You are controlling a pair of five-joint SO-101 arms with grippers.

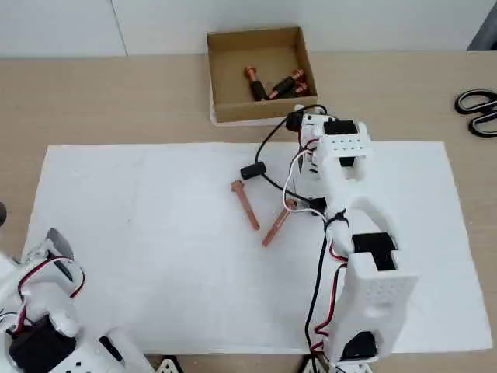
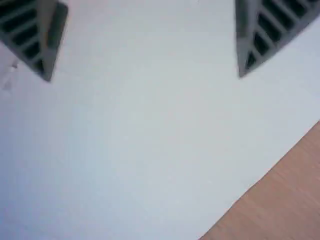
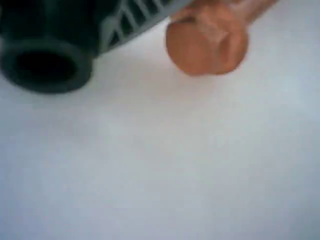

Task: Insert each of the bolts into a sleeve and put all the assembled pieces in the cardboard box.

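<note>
Two copper bolts (image 1: 245, 203) (image 1: 277, 224) lie on the white paper (image 1: 155, 249) in the middle of the table. A loose black sleeve (image 1: 253, 170) rests just beyond them. My right gripper (image 3: 85, 40) sits low on the paper, tucked under its own arm (image 1: 342, 155). It is shut on another black sleeve (image 3: 45, 65), whose open end faces the camera. The head of a bolt (image 3: 207, 42) lies right beside it. My left gripper (image 2: 145, 45) stands open over bare paper at the near left (image 1: 50, 249), holding nothing. The cardboard box (image 1: 225, 70) at the back holds a few assembled pieces (image 1: 276, 84).
Scissors (image 1: 477, 111) lie at the table's far right edge. A black cable (image 1: 268, 148) loops from the right arm over the paper near the loose sleeve. Bare wood (image 2: 280, 200) shows past the paper's edge by the left gripper.
</note>
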